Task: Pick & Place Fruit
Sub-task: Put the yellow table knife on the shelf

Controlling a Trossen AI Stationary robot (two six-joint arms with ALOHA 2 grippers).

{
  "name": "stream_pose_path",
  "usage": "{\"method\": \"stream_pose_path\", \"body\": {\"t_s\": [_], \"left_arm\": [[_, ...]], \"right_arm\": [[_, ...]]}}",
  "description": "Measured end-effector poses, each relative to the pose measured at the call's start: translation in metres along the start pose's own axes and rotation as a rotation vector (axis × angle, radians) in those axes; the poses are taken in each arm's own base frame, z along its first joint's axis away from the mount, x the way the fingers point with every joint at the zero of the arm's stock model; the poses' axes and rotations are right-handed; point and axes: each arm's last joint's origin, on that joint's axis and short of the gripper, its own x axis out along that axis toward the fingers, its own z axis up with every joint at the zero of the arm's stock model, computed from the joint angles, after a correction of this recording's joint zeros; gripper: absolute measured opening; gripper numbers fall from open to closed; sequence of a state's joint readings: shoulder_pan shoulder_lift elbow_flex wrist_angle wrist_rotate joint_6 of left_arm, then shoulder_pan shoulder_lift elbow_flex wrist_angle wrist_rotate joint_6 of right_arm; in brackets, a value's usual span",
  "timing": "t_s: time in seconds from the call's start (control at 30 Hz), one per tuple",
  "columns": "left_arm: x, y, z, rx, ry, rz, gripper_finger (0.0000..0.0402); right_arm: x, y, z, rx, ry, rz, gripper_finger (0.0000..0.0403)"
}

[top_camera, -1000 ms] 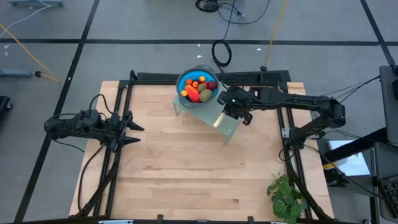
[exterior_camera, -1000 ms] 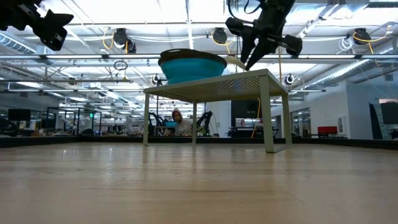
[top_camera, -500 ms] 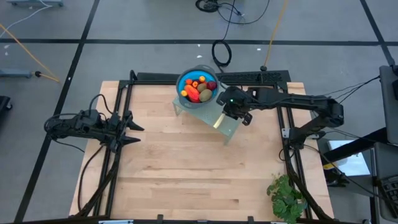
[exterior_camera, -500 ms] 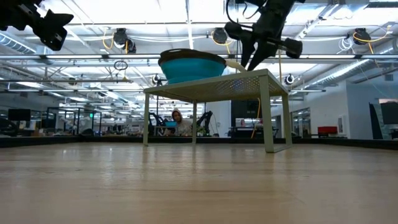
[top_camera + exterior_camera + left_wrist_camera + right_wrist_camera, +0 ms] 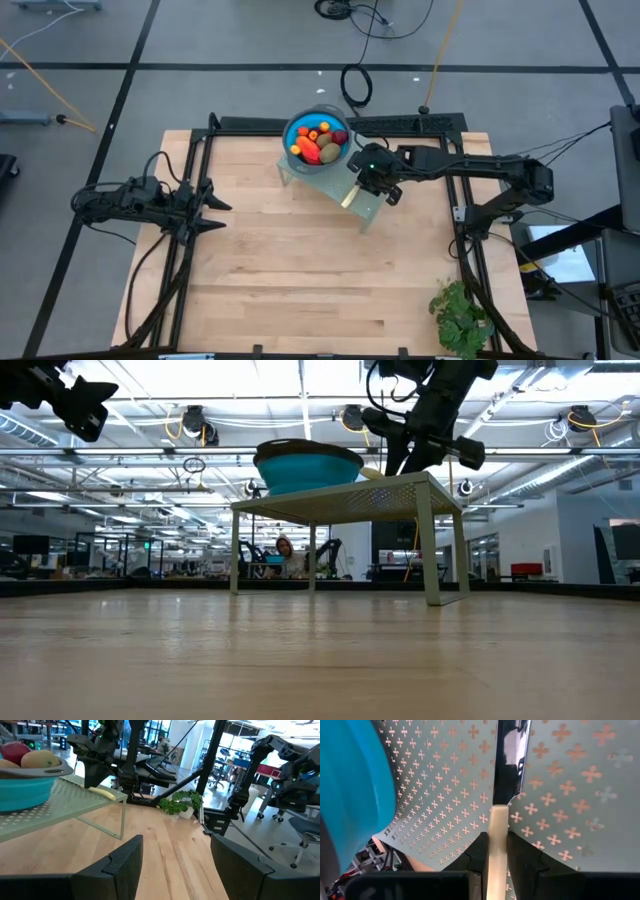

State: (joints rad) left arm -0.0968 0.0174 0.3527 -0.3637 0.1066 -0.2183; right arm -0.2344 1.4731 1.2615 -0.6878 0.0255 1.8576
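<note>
High view: fruit (image 5: 319, 143) all heaped in a blue bowl (image 5: 299, 127), which sits on a small pale-green perforated stand (image 5: 368, 205) at the far middle of the table (image 5: 300, 280). Red-orange, dark red and brownish-green pcs visible; none out on the table.

Right gripper (image 5: 362, 186) is over the stand, just beside the bowl, clamped narrow on the pale handle of a knife (image 5: 496, 845). Right wrist view: handle sits square between both fingers (image 5: 476, 851), dark blade running fwd over the stand's cross-cut surface. Low view: knife lies low, at or near the stand top; contact not certain.

Left gripper (image 5: 213, 211) waits at the table's left side, well apart from the stand, jaws wide, nothing in them. Leafy plant (image 5: 458, 315) at the near right corner, out of the way.

Step in hand, as judged: knife handling beside the bowl, not fruit pick yet.

To do it well:
- Keep grip centred on handle; it is slim, could twist.
- Keep blade flat and level w/ the stand; tip might snag in the perforations.
- Steer clear of the bowl rim; a nudge could shift bowl toward stand edge.
- Move slow; stand looks light, may slide.
</note>
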Motion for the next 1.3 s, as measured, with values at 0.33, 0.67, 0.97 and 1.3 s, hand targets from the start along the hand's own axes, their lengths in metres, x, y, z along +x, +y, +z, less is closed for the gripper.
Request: {"method": "stream_pose_path", "body": {"t_s": [0.33, 0.67, 0.97, 1.3], "left_arm": [[0.0, 0.0, 0.0, 0.0, 0.0, 0.0, 0.0235], [0.0, 0.0, 0.0001, -0.001, -0.001, 0.0, 0.0234], [0.0, 0.0, 0.0001, -0.002, -0.001, 0.001, 0.0234], [0.0, 0.0, 0.0001, -0.002, -0.001, 0.001, 0.0235]], "right_arm": [[-0.0013, -0.0004, 0.0003, -0.01, -0.004, 0.001, 0.0045], [-0.0062, -0.0015, 0.0015, -0.011, -0.028, 0.013, 0.0045], [-0.0088, -0.0018, 0.0016, -0.012, -0.026, 0.019, 0.0045], [-0.0088, -0.0036, 0.0021, -0.017, -0.03, 0.0, 0.0065]]}}
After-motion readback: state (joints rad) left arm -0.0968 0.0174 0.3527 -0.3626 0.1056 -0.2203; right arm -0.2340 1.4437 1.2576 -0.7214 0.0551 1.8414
